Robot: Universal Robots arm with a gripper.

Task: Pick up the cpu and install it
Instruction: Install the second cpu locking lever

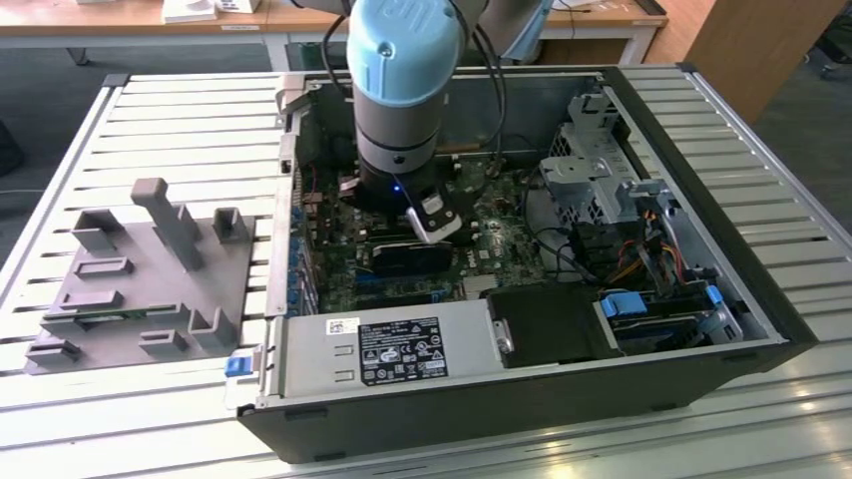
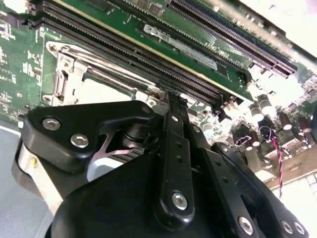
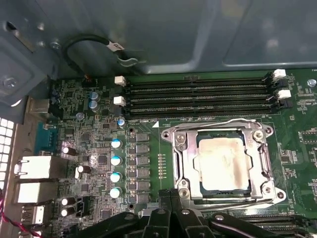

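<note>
In the exterior view, a grey moulded fixture point(image 1: 147, 279) with upright pegs lies on the slatted surface point(image 1: 80, 130), at about 9 o'clock from the open computer case point(image 1: 533, 409). The two are close together but apart.

Inside the case, at its 7 o'clock corner, sits a silver power supply point(image 1: 386, 349). Beyond it, toward 12 o'clock, lies the green motherboard point(image 1: 333, 264).

The arm point(image 1: 399, 90), grey with a pale blue cap, comes straight down into the middle of the case. Its gripper point(image 1: 433, 232) hangs low over the board, with a dark rectangular block point(image 1: 406, 257) just past it at 6 o'clock. The gripper is shut. Nothing can be seen held in it.

The cpu point(image 3: 223, 163) shows in the first wrist view. It lies flat inside the socket frame point(image 3: 181, 163), whose metal edges surround it on all sides, and its silvery top is smeared with pale residue. Four black memory slots point(image 3: 198, 96) run beside the socket, and a row of blue-topped capacitors point(image 3: 116, 158) stands near the frame.

Toward 2 o'clock in the case stands a metal drive cage point(image 1: 586, 170). At 4 o'clock, a blue-tabbed bay point(image 1: 652, 304) sits among loose cables point(image 1: 652, 254).
</note>
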